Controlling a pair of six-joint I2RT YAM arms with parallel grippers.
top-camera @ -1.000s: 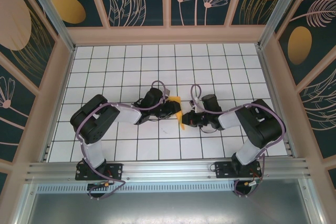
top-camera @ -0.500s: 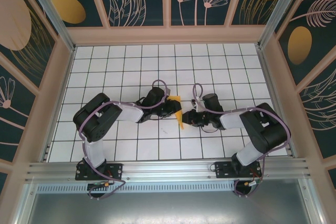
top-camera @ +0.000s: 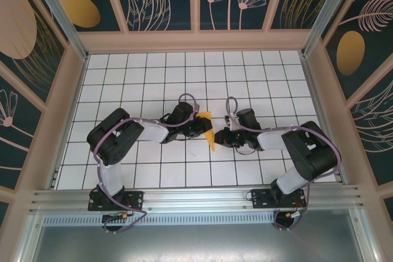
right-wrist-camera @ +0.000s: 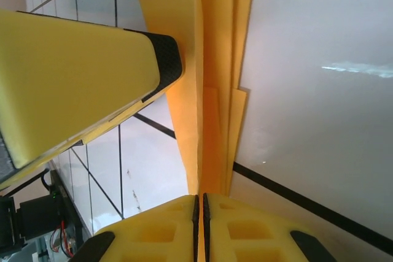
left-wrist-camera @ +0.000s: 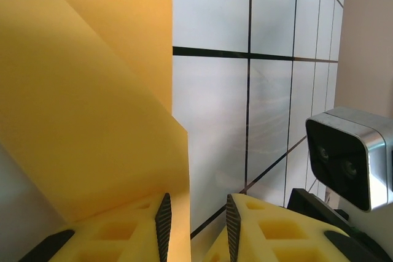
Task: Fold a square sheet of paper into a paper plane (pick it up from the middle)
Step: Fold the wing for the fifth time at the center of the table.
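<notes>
Bright, even light from above
Soft glare is seen on the tiles (right-wrist-camera: 344, 69); a grey shadow is cast under the paper (left-wrist-camera: 73, 121).

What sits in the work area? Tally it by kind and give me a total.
Paper: 1, orange-yellow, partly folded
Grippers: 2, the left gripper and the right gripper
Total: 3
</notes>
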